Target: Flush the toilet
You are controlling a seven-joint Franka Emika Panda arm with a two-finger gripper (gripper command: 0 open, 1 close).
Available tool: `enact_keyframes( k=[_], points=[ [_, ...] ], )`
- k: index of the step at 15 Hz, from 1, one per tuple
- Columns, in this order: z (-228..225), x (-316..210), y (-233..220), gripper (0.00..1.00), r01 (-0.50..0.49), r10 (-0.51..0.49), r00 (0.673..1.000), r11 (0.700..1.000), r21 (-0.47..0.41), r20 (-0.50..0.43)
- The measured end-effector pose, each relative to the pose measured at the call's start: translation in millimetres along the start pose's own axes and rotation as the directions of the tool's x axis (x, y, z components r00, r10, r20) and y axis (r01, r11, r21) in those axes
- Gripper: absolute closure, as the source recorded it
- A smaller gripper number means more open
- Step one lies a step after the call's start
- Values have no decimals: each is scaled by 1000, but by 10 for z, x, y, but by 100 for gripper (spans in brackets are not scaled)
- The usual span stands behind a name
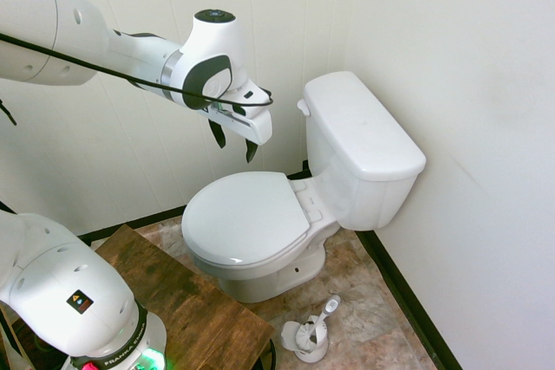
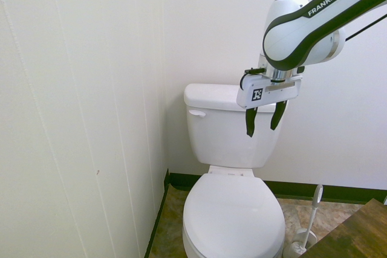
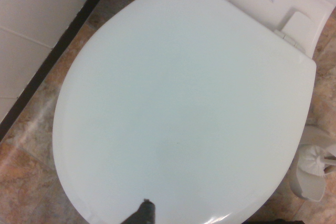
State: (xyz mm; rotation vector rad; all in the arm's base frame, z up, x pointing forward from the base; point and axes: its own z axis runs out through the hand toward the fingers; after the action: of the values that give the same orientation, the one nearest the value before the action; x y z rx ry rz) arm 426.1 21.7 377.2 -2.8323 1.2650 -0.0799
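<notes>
The pincer point(image 1: 234, 140) hangs in open air above the closed seat lid point(image 1: 247, 214), fingers spread and pointing down, with clear space all around it. Between it and the flush lever point(image 1: 303, 107) on the front of the tank point(image 1: 360, 149), toward the wall-side corner, nothing stands in the way. That lever sits close to the panelled side wall point(image 2: 91, 119), so room narrows on that side. The tank backs against the rear wall, closing off passage behind it. On the floor point(image 1: 364, 288) beside the bowl, on the side away from the panelled wall, a toilet-brush holder point(image 1: 308, 335) stands low, well below the pincer. A wooden board point(image 1: 173, 296) lies near the front of the bowl, also low.
</notes>
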Motion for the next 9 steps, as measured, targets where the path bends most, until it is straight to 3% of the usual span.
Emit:
enact_keyframes(
  k=[5, 9],
  points=[
    [-116, -4, -166, 0, -9, 9, 1000, 999, 31, -18],
    [-378, 73, -783, 0, -76, 79, 997, 991, 111, -27]
  ],
)
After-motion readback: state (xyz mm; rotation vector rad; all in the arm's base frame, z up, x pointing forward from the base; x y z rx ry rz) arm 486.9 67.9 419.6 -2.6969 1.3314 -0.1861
